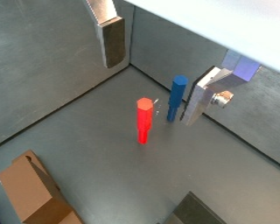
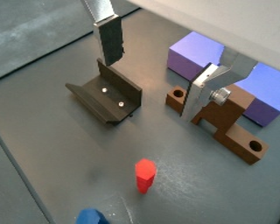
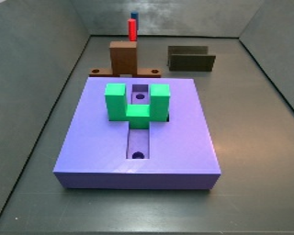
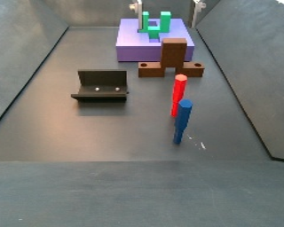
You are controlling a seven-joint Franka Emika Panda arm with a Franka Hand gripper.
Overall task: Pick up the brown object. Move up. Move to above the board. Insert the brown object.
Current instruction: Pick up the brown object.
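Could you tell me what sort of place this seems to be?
Probably a robot test cell for assembly trials: grey floor inside grey walls, holding a slotted board, brown object, fixture, and red peg. The gripper hangs above the floor, holding nothing.

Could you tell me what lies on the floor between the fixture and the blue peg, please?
The red peg stands between the fixture and the blue peg, nearer the blue one, in a side view. The gripper hovers above the red peg.
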